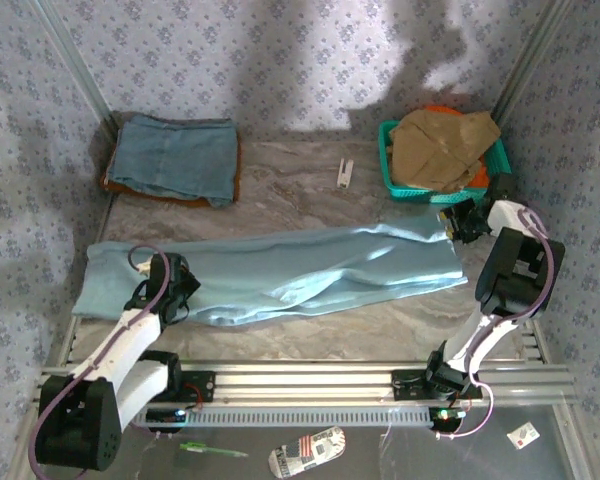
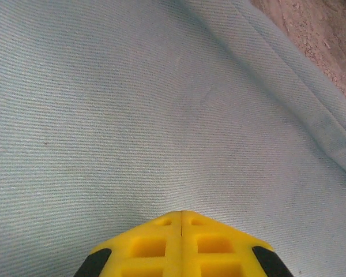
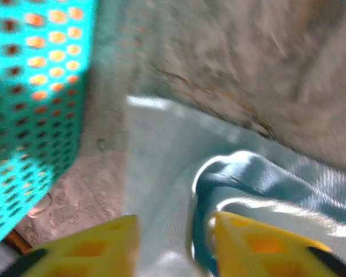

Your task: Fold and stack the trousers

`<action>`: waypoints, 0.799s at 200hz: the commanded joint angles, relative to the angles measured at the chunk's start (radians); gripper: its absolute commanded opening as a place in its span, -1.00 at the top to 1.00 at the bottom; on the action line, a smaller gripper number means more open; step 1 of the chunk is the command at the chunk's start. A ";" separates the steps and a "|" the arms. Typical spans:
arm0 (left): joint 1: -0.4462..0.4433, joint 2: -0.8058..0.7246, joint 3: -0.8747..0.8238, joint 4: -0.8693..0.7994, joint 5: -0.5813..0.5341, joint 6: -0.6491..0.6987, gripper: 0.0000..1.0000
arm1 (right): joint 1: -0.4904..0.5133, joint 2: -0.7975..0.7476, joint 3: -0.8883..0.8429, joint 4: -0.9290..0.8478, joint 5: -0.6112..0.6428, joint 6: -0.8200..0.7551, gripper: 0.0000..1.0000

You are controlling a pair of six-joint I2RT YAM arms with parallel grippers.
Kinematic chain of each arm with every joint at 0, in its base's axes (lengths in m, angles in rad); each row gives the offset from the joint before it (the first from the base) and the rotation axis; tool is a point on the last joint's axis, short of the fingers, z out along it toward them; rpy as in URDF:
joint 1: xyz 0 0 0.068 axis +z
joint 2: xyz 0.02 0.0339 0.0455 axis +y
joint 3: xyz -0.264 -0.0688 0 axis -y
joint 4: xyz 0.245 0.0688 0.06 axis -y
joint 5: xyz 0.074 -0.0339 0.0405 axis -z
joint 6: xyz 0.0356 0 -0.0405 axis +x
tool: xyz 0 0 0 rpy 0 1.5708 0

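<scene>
Two grippers sit at opposite ends of the trousers (image 1: pixel 300 268), which lie stretched out lengthwise across the table (image 1: pixel 310 180), pale blue and softly wrinkled through the middle.

The left gripper (image 1: pixel 177 290) is over the trousers near their left end, on the near side of the cloth. In the left wrist view its yellow fingers (image 2: pixel 144 245) are pressed together, the two tips meeting in a thin seam with no cloth visible between them. Smooth pale blue fabric spreads out under and beyond them, and a strip of table shows past the hem.

The right gripper (image 1: pixel 458 222) is at the trousers' right end, at the far corner. In the right wrist view its fingers (image 3: pixel 259 248) are spread apart, with a raised fold of the trousers standing in the gap; that view is blurred.

Beyond the trousers' right end stands a teal basket (image 1: pixel 388 150), close to the right gripper, holding a crumpled tan garment (image 1: pixel 445 140). Beyond the trousers' left end lies a folded denim garment (image 1: pixel 175 155), well apart from them.
</scene>
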 commanded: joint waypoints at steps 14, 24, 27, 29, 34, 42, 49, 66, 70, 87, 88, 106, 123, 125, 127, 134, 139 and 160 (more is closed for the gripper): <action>0.003 -0.031 0.005 -0.024 0.019 0.023 1.00 | -0.014 -0.128 -0.040 0.001 0.058 -0.045 -0.05; 0.003 -0.042 0.007 -0.032 0.030 0.028 1.00 | -0.008 -0.176 -0.087 -0.001 0.067 -0.060 -0.06; 0.004 -0.046 0.007 -0.035 0.033 0.028 1.00 | -0.003 -0.192 -0.095 -0.006 0.072 -0.067 -0.06; 0.003 -0.048 0.008 -0.036 0.034 0.029 1.00 | 0.002 -0.200 -0.099 -0.012 0.076 -0.071 -0.06; 0.003 -0.054 0.008 -0.043 0.036 0.029 1.00 | 0.017 -0.221 -0.110 -0.033 0.091 -0.085 -0.06; 0.002 -0.063 0.010 -0.051 0.038 0.028 1.00 | 0.049 -0.254 -0.132 -0.058 0.122 -0.102 -0.04; 0.001 -0.071 0.010 -0.056 0.042 0.028 1.00 | 0.089 -0.280 -0.164 -0.055 0.145 -0.114 -0.02; -0.001 -0.089 0.012 -0.070 0.058 0.028 1.00 | 0.204 -0.324 -0.225 -0.072 0.212 -0.159 0.17; -0.002 -0.094 0.013 -0.073 0.066 0.028 1.00 | 0.234 -0.330 -0.236 -0.081 0.225 -0.173 0.23; -0.006 -0.105 0.019 -0.085 0.098 0.024 1.00 | 0.373 -0.347 -0.274 -0.109 0.258 -0.195 0.28; -0.008 -0.106 0.019 -0.085 0.100 0.023 1.00 | 0.384 -0.349 -0.276 -0.109 0.258 -0.196 0.27; -0.021 -0.107 0.018 -0.094 0.118 0.019 1.00 | 0.521 -0.377 -0.332 -0.143 0.253 -0.136 0.09; -0.029 -0.107 -0.001 -0.094 0.111 0.012 1.00 | 0.632 -0.400 -0.389 -0.117 0.235 -0.077 0.03; -0.030 -0.108 -0.005 -0.094 0.110 0.010 1.00 | 0.647 -0.401 -0.390 -0.118 0.237 -0.078 0.03; -0.030 -0.107 -0.007 -0.094 0.108 0.008 1.00 | 0.657 -0.401 -0.389 -0.119 0.242 -0.081 0.03; -0.030 -0.109 -0.021 -0.095 0.105 0.000 1.00 | 0.702 -0.399 -0.381 -0.148 0.277 -0.091 0.00; -0.030 -0.111 -0.028 -0.097 0.104 -0.005 1.00 | 0.725 -0.396 -0.374 -0.172 0.308 -0.091 -0.02; -0.034 -0.137 -0.050 -0.097 0.124 -0.026 1.00 | 0.745 -0.388 -0.378 -0.203 0.325 -0.043 -0.06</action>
